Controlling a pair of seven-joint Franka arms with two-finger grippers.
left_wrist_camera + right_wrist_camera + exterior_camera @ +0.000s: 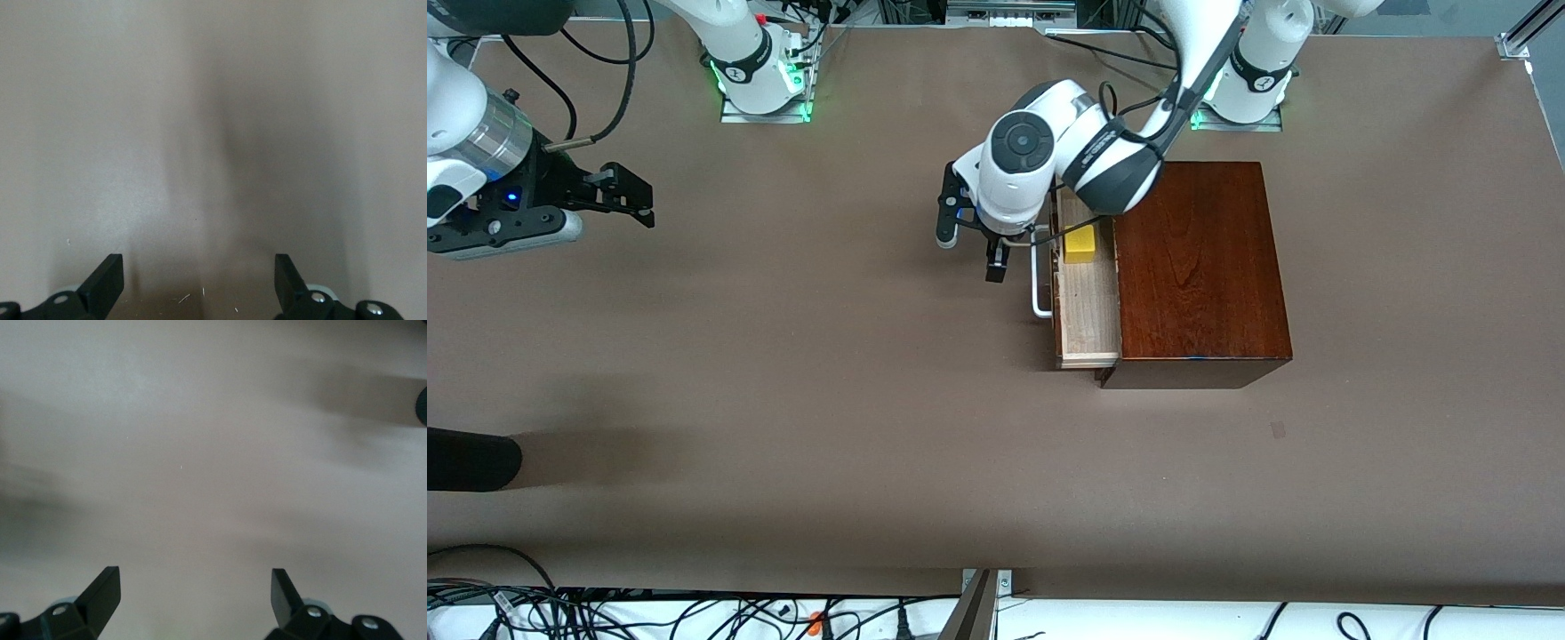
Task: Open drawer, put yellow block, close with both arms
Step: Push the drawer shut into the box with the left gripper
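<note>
Now the closing step is what remains: the yellow block (pixel 1080 244) already lies in the open drawer (pixel 1089 307) of the dark wooden box (pixel 1199 267). Going across the front view, the right end effector (pixel 627 197) waits, fingers spread and empty, over bare desk (pixel 783 400) at the right arm's end. The left end effector (pixel 971 242) hangs just beside the white bar handle (pixel 1039 283), pointing down, its fingers (pixel 107 280) apart and holding nothing. Next, I judge, the left one must press the drawer front inward.
</note>
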